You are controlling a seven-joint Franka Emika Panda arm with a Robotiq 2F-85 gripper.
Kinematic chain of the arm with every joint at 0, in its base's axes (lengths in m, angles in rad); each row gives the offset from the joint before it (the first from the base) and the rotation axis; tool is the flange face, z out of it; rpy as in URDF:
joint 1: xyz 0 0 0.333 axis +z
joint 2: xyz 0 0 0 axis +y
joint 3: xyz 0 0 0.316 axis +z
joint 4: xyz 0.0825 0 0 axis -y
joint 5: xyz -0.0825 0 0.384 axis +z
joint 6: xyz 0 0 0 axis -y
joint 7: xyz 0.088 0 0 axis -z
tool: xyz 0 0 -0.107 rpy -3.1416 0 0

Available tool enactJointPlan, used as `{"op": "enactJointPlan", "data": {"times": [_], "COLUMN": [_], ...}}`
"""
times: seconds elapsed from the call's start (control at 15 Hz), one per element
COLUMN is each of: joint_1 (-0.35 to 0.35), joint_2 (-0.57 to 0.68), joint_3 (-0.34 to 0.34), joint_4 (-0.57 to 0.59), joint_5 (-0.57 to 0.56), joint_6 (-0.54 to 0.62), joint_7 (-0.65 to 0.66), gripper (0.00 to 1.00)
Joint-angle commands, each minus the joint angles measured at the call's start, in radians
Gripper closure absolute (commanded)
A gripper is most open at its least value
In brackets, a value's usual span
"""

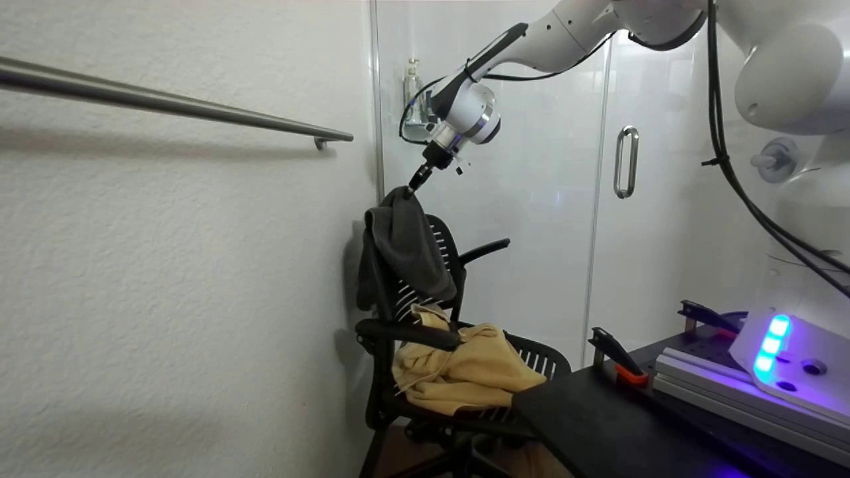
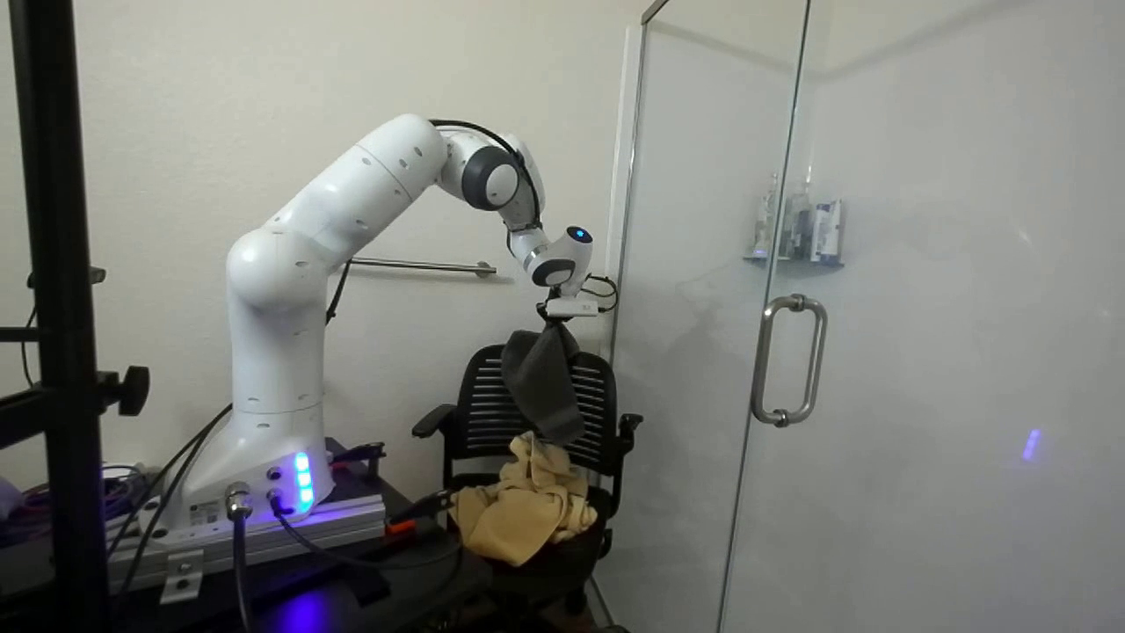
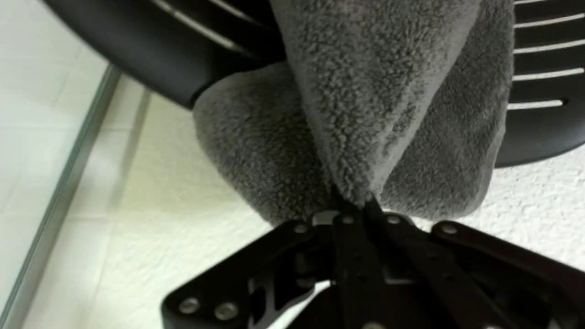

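Two cloths share the black chair near the middle of the exterior views: a gray towel over the top of the backrest, and a crumpled yellow cloth on the seat. The tool, at the lower middle of the wrist view, is closed on a bunched peak of the gray towel. From that peak the towel fans out toward the top of that view in loose folds, with the backrest behind it. In both exterior views it hangs from the tool down the front of the backrest; in an exterior view a flap also seems to drop behind.

As far as can be judged, the grip is made, but the towel does not look clear of the chair, and letting go of it is not done. The yellow cloth lies well below the tool, not touched by it. At the upper left of an exterior view a metal bar runs along the wall, and at the lower right a dark worktop carries the robot base.
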Motion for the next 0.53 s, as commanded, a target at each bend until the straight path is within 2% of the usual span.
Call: {"op": "enactJointPlan", "data": {"times": [0.0,0.33,0.47], "joint_1": [0.005,0.145,0.233], "joint_2": [-0.21,-0.422,-0.464], "joint_3": [-0.049,-0.231,-0.343], "joint_4": [-0.089,-0.12,-0.096], "joint_5": [0.009,-0.08,-0.176], "joint_6": [0.006,-0.002,-0.139], "joint_7": [0.032,0.169,0.367], "gripper": [0.99,0.99,0.99]}}
